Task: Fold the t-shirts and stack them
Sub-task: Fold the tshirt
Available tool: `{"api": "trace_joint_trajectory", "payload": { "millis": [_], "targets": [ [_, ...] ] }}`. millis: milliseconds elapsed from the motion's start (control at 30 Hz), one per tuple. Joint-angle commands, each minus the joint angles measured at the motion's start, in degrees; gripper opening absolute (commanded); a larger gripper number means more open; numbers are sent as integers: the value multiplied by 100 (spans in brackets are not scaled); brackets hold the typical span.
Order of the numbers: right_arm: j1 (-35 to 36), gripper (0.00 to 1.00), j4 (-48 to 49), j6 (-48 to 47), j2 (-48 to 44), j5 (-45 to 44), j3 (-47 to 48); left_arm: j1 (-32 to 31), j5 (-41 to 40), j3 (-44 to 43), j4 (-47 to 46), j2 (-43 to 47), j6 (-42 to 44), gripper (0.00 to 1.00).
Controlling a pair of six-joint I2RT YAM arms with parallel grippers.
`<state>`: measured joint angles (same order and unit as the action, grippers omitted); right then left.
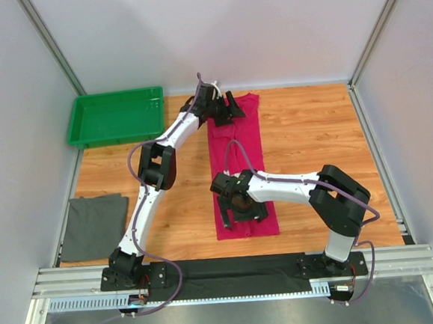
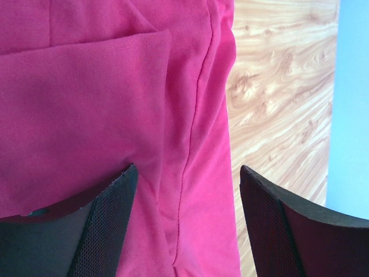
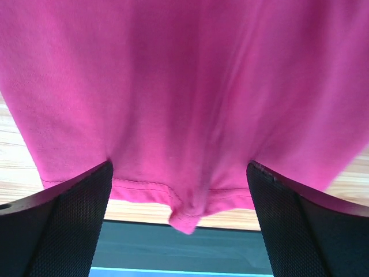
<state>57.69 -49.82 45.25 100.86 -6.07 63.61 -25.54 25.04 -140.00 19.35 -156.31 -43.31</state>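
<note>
A magenta t-shirt [image 1: 240, 151] lies folded into a long narrow strip down the middle of the wooden table. My left gripper [image 1: 230, 110] is open over its far end. In the left wrist view [image 2: 187, 225] the jaws straddle the shirt's right edge and a seam, with the fabric [image 2: 86, 104] flat below. My right gripper [image 1: 244, 212] is open over the near end. In the right wrist view [image 3: 180, 213] the jaws straddle the hem, where the fabric [image 3: 184, 86] has a small bunched fold hanging at the middle. Neither gripper holds anything.
A green plastic tray [image 1: 114, 96] stands at the far left. A folded grey cloth [image 1: 94, 226] lies at the near left. A black strip [image 1: 240, 269] runs along the near edge. Bare wood [image 1: 311, 124] lies right of the shirt.
</note>
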Motion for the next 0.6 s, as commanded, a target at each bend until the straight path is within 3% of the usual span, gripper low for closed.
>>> {"api": "trace_joint_trajectory", "payload": {
  "millis": [0, 300, 433, 567],
  "targets": [
    [137, 100, 324, 413, 136, 307, -138, 67, -157, -97, 279, -322, -72, 79],
    [348, 100, 395, 880, -136, 361, -631, 75, -236, 166, 420, -93, 33, 81],
    [401, 100, -306, 749, -689, -620, -202, 75, -184, 359, 508, 197, 68, 84],
    [401, 100, -809, 274, -1610, -1440, 361, 75, -104, 938, 350, 1117, 86, 89]
  ]
}}
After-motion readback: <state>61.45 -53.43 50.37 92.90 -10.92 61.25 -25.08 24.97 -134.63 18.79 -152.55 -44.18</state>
